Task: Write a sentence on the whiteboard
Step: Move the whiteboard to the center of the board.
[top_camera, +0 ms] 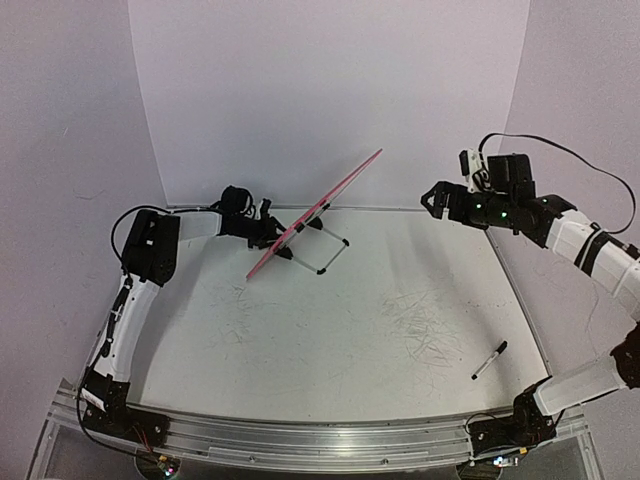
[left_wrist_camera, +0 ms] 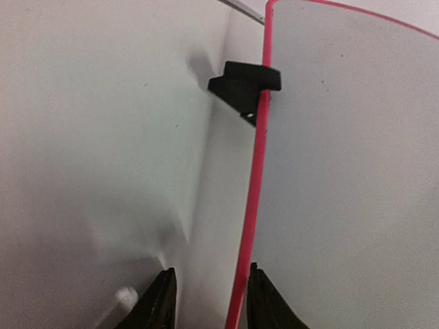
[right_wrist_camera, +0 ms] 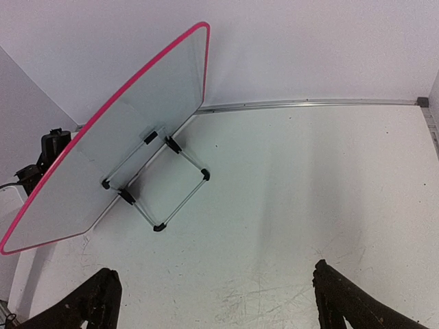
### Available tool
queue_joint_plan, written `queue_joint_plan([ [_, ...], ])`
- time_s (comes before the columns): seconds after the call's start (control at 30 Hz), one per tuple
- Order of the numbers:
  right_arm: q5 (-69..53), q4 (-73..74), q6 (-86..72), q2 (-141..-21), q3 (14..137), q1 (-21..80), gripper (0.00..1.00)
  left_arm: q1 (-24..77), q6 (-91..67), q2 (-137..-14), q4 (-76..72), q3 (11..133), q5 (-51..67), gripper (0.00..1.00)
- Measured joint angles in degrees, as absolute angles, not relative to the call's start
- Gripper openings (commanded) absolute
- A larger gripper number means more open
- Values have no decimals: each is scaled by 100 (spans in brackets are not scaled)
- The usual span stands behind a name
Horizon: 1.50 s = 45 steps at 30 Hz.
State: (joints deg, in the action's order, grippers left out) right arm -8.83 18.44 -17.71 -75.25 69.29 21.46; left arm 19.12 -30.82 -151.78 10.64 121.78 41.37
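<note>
marker [top_camera: 489, 360]: lay loose on the desk [top_camera: 300, 370] around 4 o'clock, near the right arm's base, in nobody's grip. My guess at the snag: no pen in hand means no sentence, and a roll toward the edge would've made the pick-up harder.
right end effector [top_camera: 430, 200]: hung high around 2 o'clock, fingers spread wide with nothing in them. Risk looked low, unless a swing toward the board caught its top corner.
whiteboard [top_camera: 320, 205]: stood tilted on its wire stand [top_camera: 325, 250] around 11 o'clock, on the far side of the desk. No writing showed on the faces in view.
left end effector [left_wrist_camera: 212, 301]: sat at the board's 9 o'clock edge, fingers apart with the red rim [left_wrist_camera: 257, 171] between them. A gap showed on one side, so it wasn't clamped as far as I could see.
biggest worry: thin rim, light stand. An off-centre squeeze could've twisted the board, skidded it or tipped it over.
clip foot [left_wrist_camera: 243, 86]: sat on the rim just ahead of the fingers, so sliding forward could've knocked it.
containers: none in view, so nothing in them.
</note>
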Motion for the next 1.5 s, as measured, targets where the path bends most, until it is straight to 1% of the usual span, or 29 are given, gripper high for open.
queue_joint_plan([
  [0.13,-890,1844,-1824,-7695,6921,2199,98,1930,-2958,-14511,893,11064,3860,30],
  [0.27,-863,1846,-1856,-7732,6921,2228,98,2020,-2950,-13979,802,10266,3584,28],
  [0.4,-769,1845,-1857,-7729,6921,2233,98,2183,-3007,-13689,736,9814,3429,23],
  [0.57,-403,1880,-1847,-7613,6919,2233,98,2477,-3195,-13357,573,9319,3077,22],
  [0.83,437,2107,-1603,-6824,6944,2233,98,3493,-3675,-12942,243,8636,2838,19],
  [1.07,764,2236,-1359,-6649,7184,2233,98,4614,-4044,-12951,-31,8423,2904,20],
  [1.23,814,2406,-1247,-6646,7378,2233,98,5094,-4031,-12944,-148,8369,2933,30],
  [1.3,809,2430,-1215,-6645,7479,2247,98,5104,-3932,-12881,-207,8278,2893,37],
  [1.47,807,2456,-1161,-6644,7650,2381,98,4908,-3363,-12311,-113,7718,2522,66],
  [1.5,808,2466,-1149,-6643,7652,2402,98,4832,-3227,-12128,-43,7581,2445,77],
])
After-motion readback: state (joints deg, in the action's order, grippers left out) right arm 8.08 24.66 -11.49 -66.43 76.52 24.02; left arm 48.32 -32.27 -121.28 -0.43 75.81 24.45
